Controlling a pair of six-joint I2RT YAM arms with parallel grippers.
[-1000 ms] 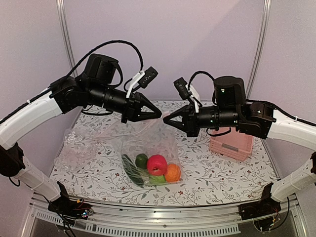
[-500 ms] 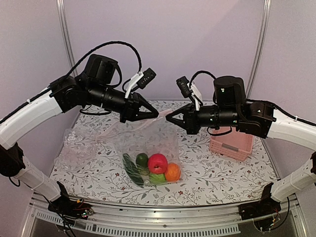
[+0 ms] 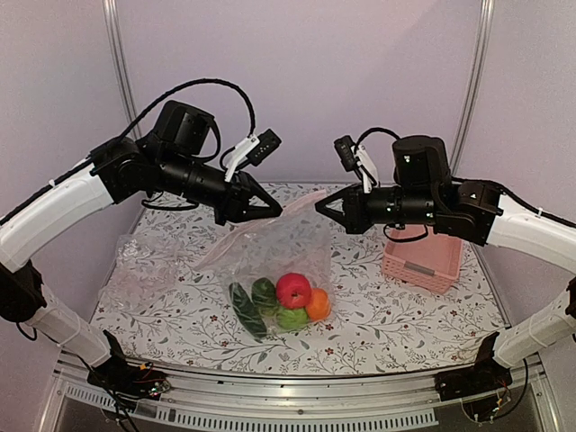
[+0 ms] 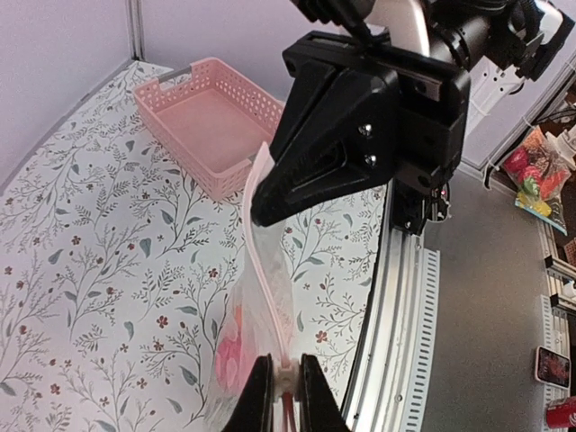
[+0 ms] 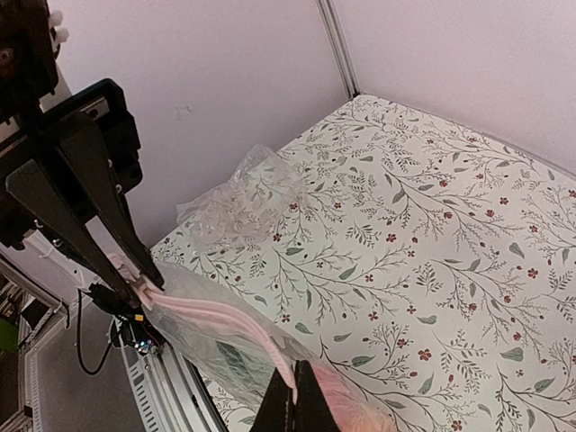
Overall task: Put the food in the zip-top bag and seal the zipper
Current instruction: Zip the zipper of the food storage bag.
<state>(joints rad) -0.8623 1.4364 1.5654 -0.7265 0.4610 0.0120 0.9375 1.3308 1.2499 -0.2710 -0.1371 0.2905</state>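
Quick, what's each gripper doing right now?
Left gripper: closed, pinching the zipper of the zip-top bag.
Right gripper: closed, pinching the zipper's other end.

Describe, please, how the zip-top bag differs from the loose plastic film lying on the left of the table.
The zip-top bag is held up by its top edge, pinched by the left end effector and right end effector; the plastic film lies crumpled on the table, untouched. The zip-top bag contains the food; the plastic film looks empty. The bag has a pinkish zipper strip; the film shows none. Both are clear plastic.
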